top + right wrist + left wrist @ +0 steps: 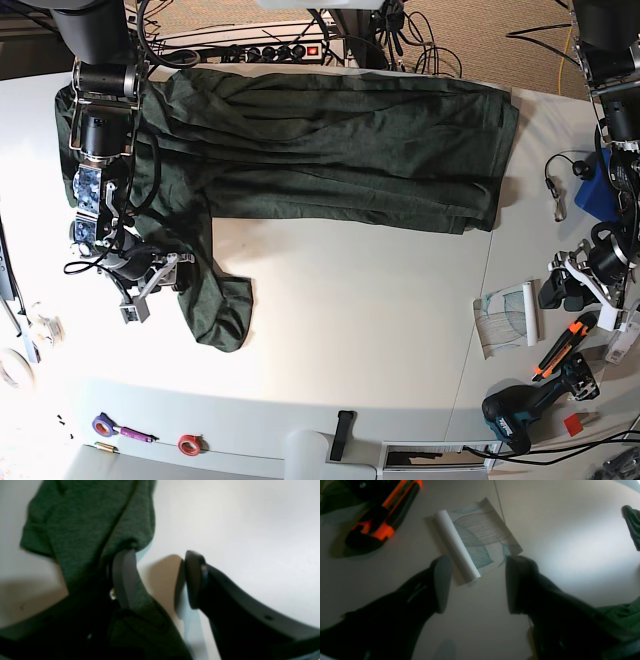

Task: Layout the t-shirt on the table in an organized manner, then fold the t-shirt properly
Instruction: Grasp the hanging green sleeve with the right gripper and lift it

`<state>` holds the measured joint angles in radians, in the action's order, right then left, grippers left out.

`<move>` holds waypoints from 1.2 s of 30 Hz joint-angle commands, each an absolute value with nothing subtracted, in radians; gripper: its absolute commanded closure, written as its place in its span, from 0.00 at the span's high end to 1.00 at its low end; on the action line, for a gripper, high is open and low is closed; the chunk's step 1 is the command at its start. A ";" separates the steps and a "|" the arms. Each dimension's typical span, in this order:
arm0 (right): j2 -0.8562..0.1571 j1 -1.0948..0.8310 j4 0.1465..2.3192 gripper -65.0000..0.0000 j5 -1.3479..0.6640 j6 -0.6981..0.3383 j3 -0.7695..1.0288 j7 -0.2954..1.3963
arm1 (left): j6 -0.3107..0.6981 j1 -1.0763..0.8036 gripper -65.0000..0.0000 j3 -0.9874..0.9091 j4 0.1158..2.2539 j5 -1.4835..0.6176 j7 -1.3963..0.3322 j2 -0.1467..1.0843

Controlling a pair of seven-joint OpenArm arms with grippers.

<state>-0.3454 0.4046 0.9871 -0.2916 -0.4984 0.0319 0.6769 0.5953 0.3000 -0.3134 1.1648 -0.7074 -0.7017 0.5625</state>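
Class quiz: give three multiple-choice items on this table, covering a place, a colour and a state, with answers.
1. The shirt is: A red; B dark green; C white.
2. The paper roll lies: A on the shirt; B beside the orange tool; C under the shirt.
3. The left hand is: A shut on the shirt; B shut on the paper; C open and empty.
Answers: B, the cloth is green all over; B, the roll lies next to the tool; C, it gapes wide, gripping nothing.
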 commanded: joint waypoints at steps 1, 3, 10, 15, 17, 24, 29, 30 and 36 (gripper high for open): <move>-0.357 0.432 0.999 0.48 -0.307 -0.506 0.036 0.659 | 0.598 0.326 0.54 -0.319 1.179 -0.725 -0.680 0.584; -0.357 0.432 1.000 0.48 -0.307 -0.505 0.038 0.644 | 0.598 0.324 0.54 -0.319 1.179 -0.725 -0.680 0.585; -0.348 0.432 1.002 0.48 -0.347 -0.547 0.152 0.595 | 0.599 0.314 0.54 -0.319 1.179 -0.725 -0.681 0.584; -0.288 0.432 1.001 0.48 -0.447 -0.648 0.309 0.598 | 0.599 0.313 0.54 -0.319 1.179 -0.726 -0.680 0.585; -0.260 0.432 1.001 0.48 -0.443 -0.651 0.329 0.608 | 0.599 0.313 0.54 -0.319 1.179 -0.726 -0.680 0.584; -0.199 0.432 1.001 0.48 -0.389 -0.604 0.326 0.613 | 0.599 0.313 0.54 -0.319 1.179 -0.725 -0.680 0.585; -0.199 0.432 0.999 0.48 -0.315 -0.514 0.326 0.616 | 0.599 0.313 0.54 -0.319 1.179 -0.726 -0.680 0.584; -0.199 0.432 0.999 0.48 -0.313 -0.507 0.326 0.624 | 0.599 0.313 0.54 -0.319 1.179 -0.727 -0.680 0.584; -0.199 0.433 0.999 0.23 -0.315 -0.516 0.326 0.624 | 0.599 0.313 0.54 -0.319 1.179 -0.733 -0.680 0.574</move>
